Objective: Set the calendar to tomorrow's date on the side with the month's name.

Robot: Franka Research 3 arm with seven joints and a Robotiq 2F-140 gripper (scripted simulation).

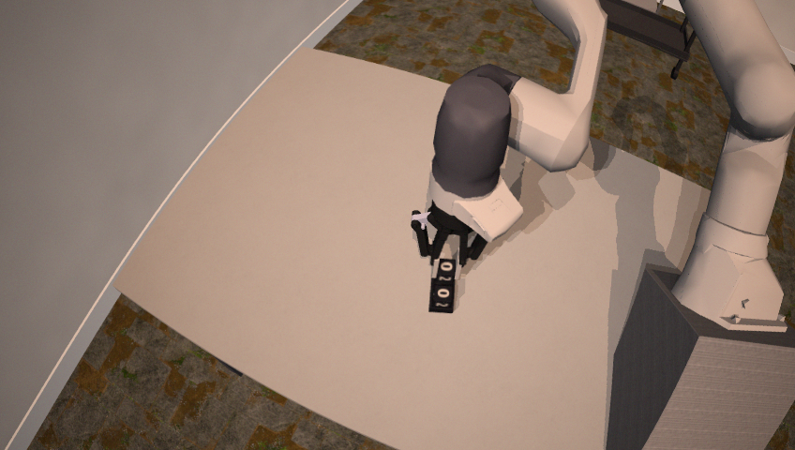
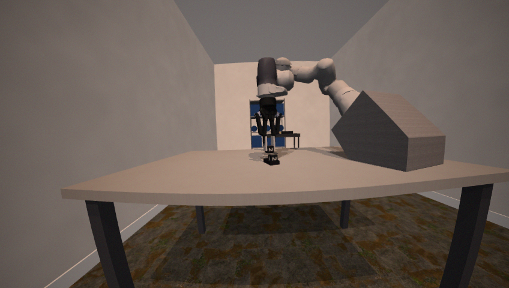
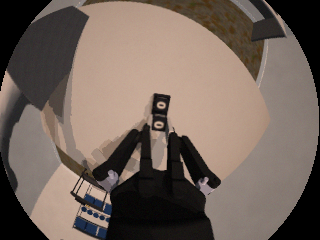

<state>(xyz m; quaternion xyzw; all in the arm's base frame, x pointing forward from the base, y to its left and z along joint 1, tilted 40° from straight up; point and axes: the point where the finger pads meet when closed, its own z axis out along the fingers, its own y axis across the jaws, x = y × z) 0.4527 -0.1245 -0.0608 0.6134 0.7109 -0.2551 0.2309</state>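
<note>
My gripper (image 1: 446, 262) points straight down over the middle of the table and is shut on a black date cube (image 1: 446, 271). The held cube hangs a little above the table in the exterior view (image 2: 270, 148). Its white digits read 0 and 2 on the faces I can see. The second black cube (image 1: 443, 292) sits in the small black tray (image 1: 442, 308), just ahead of and below the held cube, and also shows in the front view (image 2: 272, 158). In the wrist view the held cube (image 3: 159, 122) sits between my fingers, with the second cube (image 3: 160, 102) beyond it. The month name is not readable.
The arm's grey pedestal (image 1: 697, 362) stands at the table's right side. A blue shelf (image 2: 268, 125) and a small dark side table (image 2: 287, 135) stand far behind the table, off its surface.
</note>
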